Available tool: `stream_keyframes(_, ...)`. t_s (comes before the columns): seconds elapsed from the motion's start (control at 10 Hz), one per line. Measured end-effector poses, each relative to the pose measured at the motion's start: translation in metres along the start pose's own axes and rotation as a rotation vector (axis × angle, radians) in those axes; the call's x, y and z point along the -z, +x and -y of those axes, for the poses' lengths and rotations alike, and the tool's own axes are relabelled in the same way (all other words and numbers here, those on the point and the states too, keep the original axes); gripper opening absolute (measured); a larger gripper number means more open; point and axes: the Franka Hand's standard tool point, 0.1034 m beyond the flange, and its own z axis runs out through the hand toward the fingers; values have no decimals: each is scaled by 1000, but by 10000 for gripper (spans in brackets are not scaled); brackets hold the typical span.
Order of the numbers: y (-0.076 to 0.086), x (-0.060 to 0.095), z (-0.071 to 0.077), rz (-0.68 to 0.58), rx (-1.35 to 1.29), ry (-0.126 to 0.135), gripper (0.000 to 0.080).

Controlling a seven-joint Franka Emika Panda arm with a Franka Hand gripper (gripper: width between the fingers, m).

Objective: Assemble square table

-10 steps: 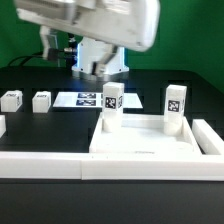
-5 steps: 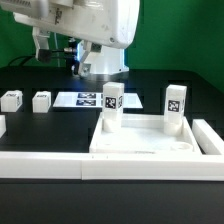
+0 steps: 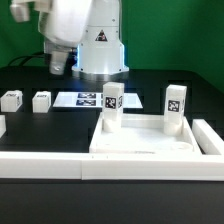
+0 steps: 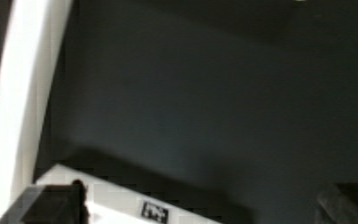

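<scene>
The white square tabletop lies at the front on the exterior view's right. Two white tagged legs stand upright at its far corners, one on the left and one on the right. Two loose legs lie on the black table at the exterior view's left, and the edge of another white part shows at the frame's left border. My gripper hangs high at the back left, away from all parts. In the wrist view my gripper is open and empty, with its fingers wide apart over dark table.
The marker board lies behind the tabletop. A long low white border wall runs along the front and up the right side. The robot base stands at the back. In the wrist view a white strip and a tagged white surface show.
The arm has swung from above the middle toward the exterior view's left and drawn back. The legs and tabletop have not moved.
</scene>
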Motion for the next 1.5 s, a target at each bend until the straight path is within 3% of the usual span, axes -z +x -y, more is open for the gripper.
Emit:
stream_keyframes(0.2, -4, -4, 8, -10, -207, 63, 648)
stream_keyframes(0.6, 1, -4, 7, -20, -554, 59, 648)
stream_keyframes(0.8, -11, -31, 47, -51, -945, 45, 648)
stream_keyframes(0.9, -16, -38, 58, -48, -1079, 68, 648)
stream_keyframes(1.1, -28, -54, 77, -81, -1370, 159, 648)
stream_keyframes(1.2, -24, -51, 72, -83, -1355, 152, 648)
stream_keyframes(1.5, -19, -52, 72, -80, -1350, 167, 648)
